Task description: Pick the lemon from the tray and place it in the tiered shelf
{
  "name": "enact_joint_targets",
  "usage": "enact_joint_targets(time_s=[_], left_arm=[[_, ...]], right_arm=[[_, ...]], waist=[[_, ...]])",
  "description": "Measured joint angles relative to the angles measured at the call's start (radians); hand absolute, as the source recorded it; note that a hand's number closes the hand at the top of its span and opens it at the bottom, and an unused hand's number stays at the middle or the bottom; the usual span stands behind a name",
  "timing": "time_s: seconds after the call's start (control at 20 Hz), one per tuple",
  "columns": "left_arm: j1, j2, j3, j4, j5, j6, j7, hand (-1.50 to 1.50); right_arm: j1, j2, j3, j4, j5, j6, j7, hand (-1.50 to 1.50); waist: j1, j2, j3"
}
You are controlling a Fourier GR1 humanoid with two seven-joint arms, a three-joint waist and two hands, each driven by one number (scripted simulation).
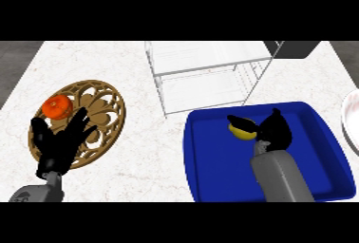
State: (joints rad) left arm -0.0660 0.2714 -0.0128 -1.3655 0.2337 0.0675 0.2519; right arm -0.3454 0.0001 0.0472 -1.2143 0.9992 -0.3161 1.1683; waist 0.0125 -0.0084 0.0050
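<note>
Lemon (243, 133) in the blue tray (210, 163), upper middle of its floor, nearer the far wall than the near one; only a small yellow patch shows, so long axis and pointing cannot be told. Right hand (276, 129) closed round it; dark fingers (240, 121) curl over the lemon's top and left side, bulk of the hand against its right side; whether the fruit rests on the tray floor or is lifted clear cannot be told. Grey right forearm (282, 176) comes up from the lower edge across the tray.

Tiered shelf (203, 95) just beyond the tray's far left corner; wire frame, pale shelves, open side toward the tray. White marble counter (147, 161) under everything.

Left hand (60, 142) well apart at lower left, fingers up and spread, holding nothing; it overlaps the near edge of a round openwork wooden plate (105, 118). An orange fruit (57, 106) sits on that plate's left rim. White plate (352, 118) cut off by the right edge; dark box (294, 47) at top right.
</note>
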Motion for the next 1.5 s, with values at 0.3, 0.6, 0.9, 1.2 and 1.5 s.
enact_joint_targets(time_s=[0.3,0.6,0.9,1.2,1.5], left_arm=[[0.005,-0.009,0.005,-0.004,-0.013,-0.001,-0.001,0.00],[0.009,-0.014,0.019,0.002,-0.022,-0.014,-0.020,0.00],[-0.035,-0.029,-0.015,0.001,-0.020,-0.036,0.006,0.00],[-0.011,-0.028,-0.007,-0.002,-0.029,-0.018,0.013,0.00],[0.024,-0.015,0.021,-0.020,-0.025,-0.008,0.019,0.00]], right_arm=[[-0.035,-0.019,0.044,0.085,-0.073,0.007,-0.047,1.50],[-0.064,-0.016,0.137,0.094,-0.095,-0.047,-0.077,1.50],[-0.116,-0.004,0.447,0.030,-0.240,0.119,-0.304,1.50],[-0.172,-0.001,0.708,-0.206,-0.342,0.200,-0.380,1.50],[-0.243,-0.002,0.756,-0.532,-0.264,0.267,-0.224,1.50]], waist=[[-0.006,-0.006,-0.007],[-0.007,-0.003,-0.003],[0.062,0.010,0.001],[0.034,0.000,0.002],[-0.010,-0.007,0.002]])
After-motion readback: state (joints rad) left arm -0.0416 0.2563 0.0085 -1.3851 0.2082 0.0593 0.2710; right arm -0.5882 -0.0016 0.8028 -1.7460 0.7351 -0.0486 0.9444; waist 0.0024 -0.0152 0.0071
